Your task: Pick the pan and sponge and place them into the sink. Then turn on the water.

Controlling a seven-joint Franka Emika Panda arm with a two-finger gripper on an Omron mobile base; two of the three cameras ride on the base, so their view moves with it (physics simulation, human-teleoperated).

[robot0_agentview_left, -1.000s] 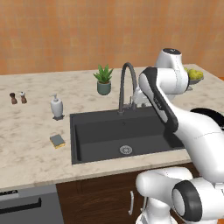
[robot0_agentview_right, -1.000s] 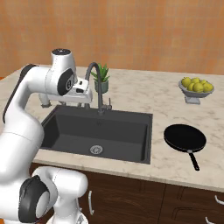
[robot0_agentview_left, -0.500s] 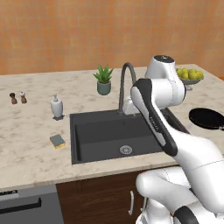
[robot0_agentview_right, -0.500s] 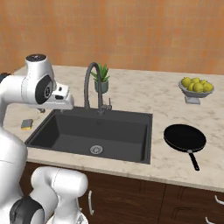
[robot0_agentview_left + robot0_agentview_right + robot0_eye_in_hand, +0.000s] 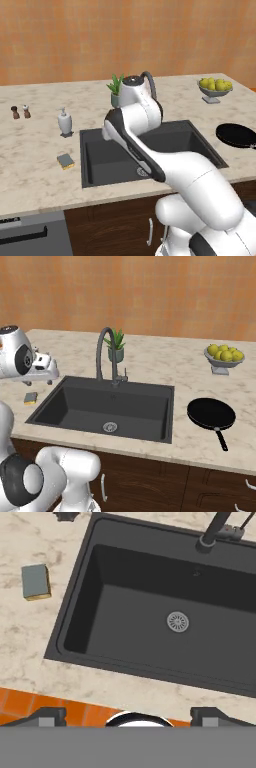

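While the sponge (image 5: pixel 36 581) lies unmoved on the counter (image 5: pixel 30 642) left of the sink (image 5: pixel 80 612) and the pan (image 5: pixel 211 413) at its right, the gripper (image 5: pixel 128 714) has swung leftward, jaws spread wider, holding nothing.

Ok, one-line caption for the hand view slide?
Open gripper looks down over the sink; sponge on the counter beside it, faucet base at the far rim.
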